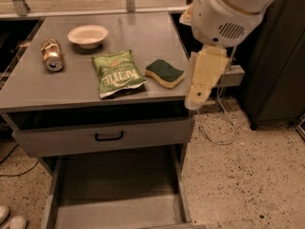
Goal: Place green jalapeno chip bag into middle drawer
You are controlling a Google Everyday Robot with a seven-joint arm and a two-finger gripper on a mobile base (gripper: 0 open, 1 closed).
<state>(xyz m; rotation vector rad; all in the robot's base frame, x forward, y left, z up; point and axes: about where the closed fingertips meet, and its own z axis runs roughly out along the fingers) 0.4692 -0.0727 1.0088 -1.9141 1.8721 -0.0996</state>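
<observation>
So the big grey cabinet fills most of the view. Its middle drawer is pulled right out at the bottom, with a flat grey floor and nothing visible in it. Above that is a shut drawer front with a black handle.

The robot arm comes in from the upper right, and the gripper hangs off the cabinet's right front corner, just beside the edge and not touching anything. Honestly can't tell whether it's open or closed from here, but it isn't holding anything.

The green jalapeno chip bag lies flat on the cabinet top near the front edge, label up. A green-and-yellow sponge sits just to its right, close to it. A white bowl sits further back, and a tipped-over can lies off to the left.

My read: this is the reach phase, with the pick not yet done. Next move would be swinging left over the sponge and coming down on the bag without bumping it. A crinkly foil bag lying flat is a pain to grip, so probably pinch an edge.
</observation>
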